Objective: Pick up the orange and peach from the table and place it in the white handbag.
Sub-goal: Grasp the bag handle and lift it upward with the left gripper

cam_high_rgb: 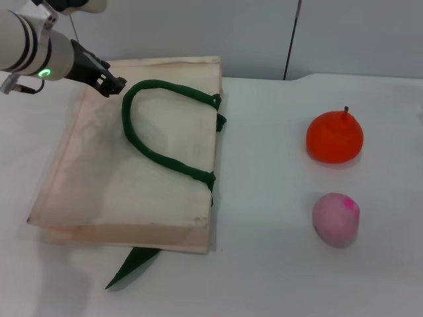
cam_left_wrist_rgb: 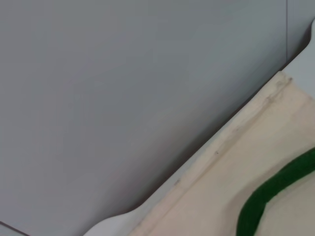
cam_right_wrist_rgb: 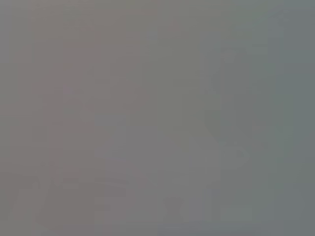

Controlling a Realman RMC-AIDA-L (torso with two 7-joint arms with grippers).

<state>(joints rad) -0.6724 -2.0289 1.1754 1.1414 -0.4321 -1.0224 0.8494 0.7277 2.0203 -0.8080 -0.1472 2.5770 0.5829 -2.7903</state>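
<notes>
The white handbag [cam_high_rgb: 125, 178] lies flat on the left of the table, its dark green handle [cam_high_rgb: 155, 142] looped on top. The orange [cam_high_rgb: 334, 137] sits on the table at the right, stem up. The peach [cam_high_rgb: 336, 218] sits just in front of it, nearer to me. My left gripper [cam_high_rgb: 109, 82] hovers over the bag's far left corner, apart from both fruits. The left wrist view shows the bag's edge [cam_left_wrist_rgb: 236, 172] and a bit of green handle [cam_left_wrist_rgb: 273, 191]. My right gripper is out of view; the right wrist view is a blank grey.
A second green strap [cam_high_rgb: 132, 264] sticks out from under the bag's near edge. The white table [cam_high_rgb: 264, 264] spreads between the bag and the fruits. A grey wall [cam_high_rgb: 264, 33] stands behind the table.
</notes>
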